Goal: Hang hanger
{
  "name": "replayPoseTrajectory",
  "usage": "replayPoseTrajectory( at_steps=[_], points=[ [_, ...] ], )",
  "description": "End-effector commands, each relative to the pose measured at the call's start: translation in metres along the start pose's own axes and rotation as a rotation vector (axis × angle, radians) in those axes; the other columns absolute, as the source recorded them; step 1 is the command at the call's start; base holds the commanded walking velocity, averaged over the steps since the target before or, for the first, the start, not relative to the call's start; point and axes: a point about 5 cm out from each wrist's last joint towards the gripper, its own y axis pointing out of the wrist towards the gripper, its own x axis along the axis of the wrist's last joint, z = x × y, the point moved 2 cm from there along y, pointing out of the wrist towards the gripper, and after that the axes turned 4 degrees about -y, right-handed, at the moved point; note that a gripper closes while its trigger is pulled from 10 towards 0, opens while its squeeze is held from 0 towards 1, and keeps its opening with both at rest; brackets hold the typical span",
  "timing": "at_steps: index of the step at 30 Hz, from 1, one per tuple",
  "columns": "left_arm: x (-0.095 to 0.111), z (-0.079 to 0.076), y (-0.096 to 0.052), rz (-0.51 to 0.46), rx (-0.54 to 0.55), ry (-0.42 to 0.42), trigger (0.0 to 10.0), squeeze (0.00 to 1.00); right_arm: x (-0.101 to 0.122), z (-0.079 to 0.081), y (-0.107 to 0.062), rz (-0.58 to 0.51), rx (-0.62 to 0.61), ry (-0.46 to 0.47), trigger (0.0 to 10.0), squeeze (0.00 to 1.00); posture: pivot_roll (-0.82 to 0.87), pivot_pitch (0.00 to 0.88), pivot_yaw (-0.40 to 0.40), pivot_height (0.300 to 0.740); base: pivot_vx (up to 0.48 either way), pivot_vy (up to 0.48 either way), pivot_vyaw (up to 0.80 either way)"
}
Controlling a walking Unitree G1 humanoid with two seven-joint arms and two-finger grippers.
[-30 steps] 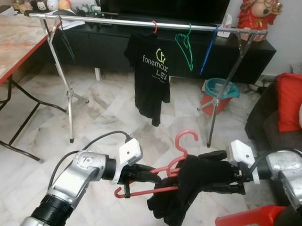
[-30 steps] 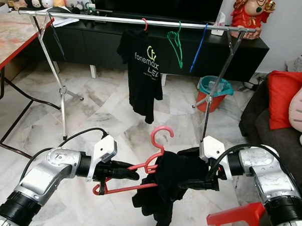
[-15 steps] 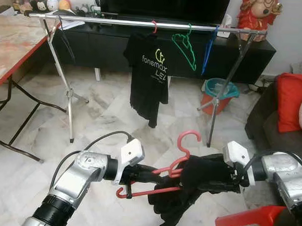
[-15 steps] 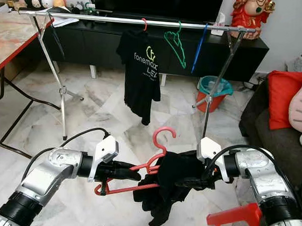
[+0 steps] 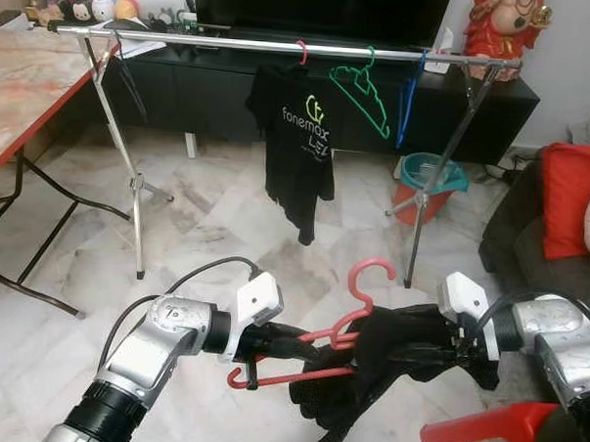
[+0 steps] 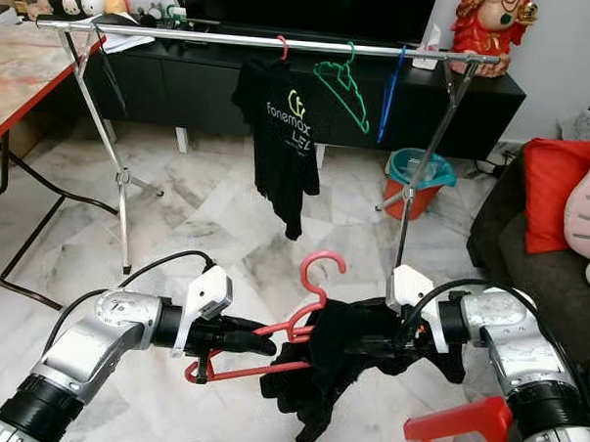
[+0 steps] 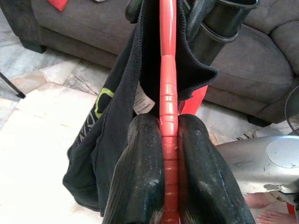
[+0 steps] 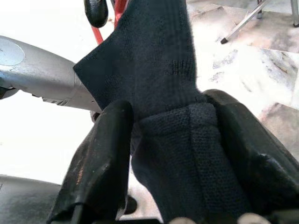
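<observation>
Low in front of me a red hanger carries a bunched black garment. My left gripper is shut on the hanger's left arm, its black fingers squeezing the red bar. From the right, my right gripper is open around a fold of the black garment. Farther off stands a silver clothes rail holding a black printed T-shirt on a red hanger, an empty green hanger and a blue hanger.
A marble-top folding table stands at the left. Behind the rail is a black TV cabinet. A teal and orange bucket sits by the rail's right leg. A dark sofa with red cushion is at right, a red stool near me.
The black garment has been drawn out towards my right gripper and hangs a little differently. The green hanger and the T-shirt on the rail have swung slightly.
</observation>
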Motion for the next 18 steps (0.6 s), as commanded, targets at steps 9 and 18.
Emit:
replayPoseTrajectory(
  at_steps=[9,18],
  points=[
    [0.0191,-0.0013,0.004,-0.065,-0.023,0.084,10.0,0.0,0.0021,0.0013,-0.0005,-0.015,0.036,0.006,0.0,0.0,0.04,0.047,-0.065,0.736,0.0,0.0,0.0],
    [0.0206,0.0012,0.0048,-0.068,-0.017,0.097,10.0,0.0,0.0008,0.0071,0.004,-0.017,0.077,0.017,0.0,0.0,0.04,0.045,-0.065,0.736,0.0,0.0,0.0]
  ],
)
